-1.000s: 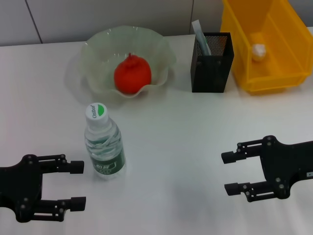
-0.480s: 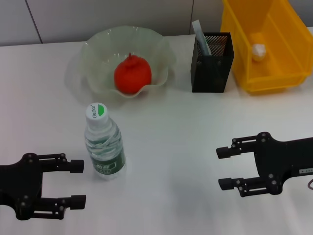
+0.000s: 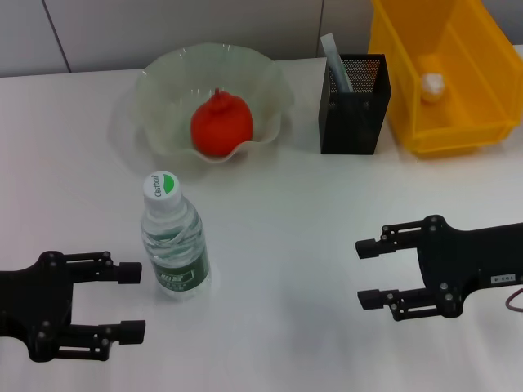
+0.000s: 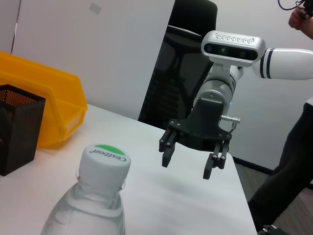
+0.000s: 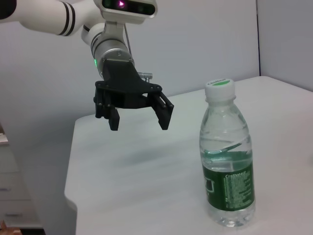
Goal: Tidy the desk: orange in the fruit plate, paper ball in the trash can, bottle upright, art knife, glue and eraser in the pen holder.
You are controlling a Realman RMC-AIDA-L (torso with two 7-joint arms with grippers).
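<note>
Seemingly done, I judged — the orange (image 3: 221, 124) lay in the fruit plate (image 3: 160, 82), the bottle (image 3: 173, 238) stood upright just beside my left gripper (image 3: 131, 300), so both it and my right gripper (image 3: 368, 273) hung spread and empty, best drawn back wide of the bottle.

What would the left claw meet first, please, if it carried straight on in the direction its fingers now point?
Probably the clear plastic water bottle with the green label: the open left claw points toward it across the white table, and the bottle stands upright just past the upper fingertip. It may catch only the bottle's near side; depth is unclear.
</note>
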